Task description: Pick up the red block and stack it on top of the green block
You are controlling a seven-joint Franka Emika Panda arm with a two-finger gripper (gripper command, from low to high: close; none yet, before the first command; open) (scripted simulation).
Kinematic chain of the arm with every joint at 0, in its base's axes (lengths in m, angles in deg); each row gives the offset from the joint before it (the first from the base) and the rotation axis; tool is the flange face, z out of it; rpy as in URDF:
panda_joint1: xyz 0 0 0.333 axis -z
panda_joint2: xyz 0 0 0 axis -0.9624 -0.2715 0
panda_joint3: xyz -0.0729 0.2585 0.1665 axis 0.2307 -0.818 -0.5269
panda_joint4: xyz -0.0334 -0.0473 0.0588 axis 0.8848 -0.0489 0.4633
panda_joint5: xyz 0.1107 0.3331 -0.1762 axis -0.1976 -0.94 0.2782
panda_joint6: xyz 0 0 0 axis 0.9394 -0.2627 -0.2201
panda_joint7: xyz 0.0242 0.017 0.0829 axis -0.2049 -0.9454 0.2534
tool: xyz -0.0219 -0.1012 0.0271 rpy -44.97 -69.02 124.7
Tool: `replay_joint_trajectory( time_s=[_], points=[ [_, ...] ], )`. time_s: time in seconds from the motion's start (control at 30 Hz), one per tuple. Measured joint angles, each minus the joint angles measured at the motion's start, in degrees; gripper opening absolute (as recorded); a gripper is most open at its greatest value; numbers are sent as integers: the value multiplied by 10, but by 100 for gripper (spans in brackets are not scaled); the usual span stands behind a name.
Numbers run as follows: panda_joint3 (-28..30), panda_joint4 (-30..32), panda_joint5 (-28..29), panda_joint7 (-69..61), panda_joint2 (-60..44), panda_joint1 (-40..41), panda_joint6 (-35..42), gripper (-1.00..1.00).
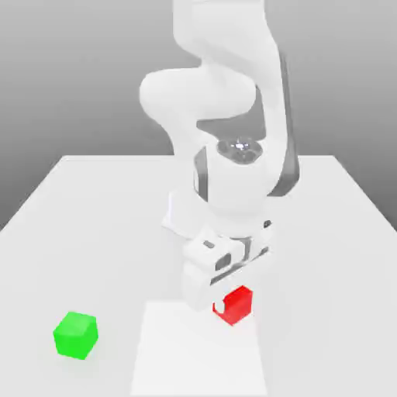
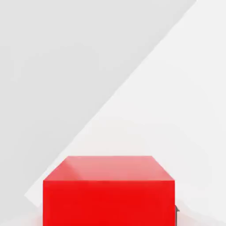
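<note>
"Where are you working?"

"Above a pale, smooth table [image 1: 310, 233]. Its far edge runs straight across, with a plain grey backdrop [image 1: 70, 77] behind it, darker low down and lighter toward the top."

"Anything marked on the surface?"

"A brighter white rectangle [image 1: 198, 353], at the near side. In the hand view its edge cuts slantwise across the duller grey."

"And the red block?"

"The red block [image 1: 237, 305] is right at my gripper [image 1: 233, 304], by the rectangle's far corner on the exterior view's right. The hand view shows its glossy top and one face."

"Are you holding it?"

"I can't tell whether I'm clasping it or just around it."

"The green block?"

"The green block [image 1: 76, 336] sits on the table, well apart from me, on the exterior view's left, outside the bright rectangle. Nothing is stacked on it."
</note>
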Motion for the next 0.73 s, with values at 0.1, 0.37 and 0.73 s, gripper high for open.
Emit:
replay_joint_trajectory(
  time_s=[0.1, 0.37, 0.73],
  points=[
    [2, 9, 8, 6, 61, 0, 53, -100],
    [104, -125, -4, 86, 33, 195, 160, -100],
    [99, -179, -70, 70, -90, 262, 92, 100]
  ],
)
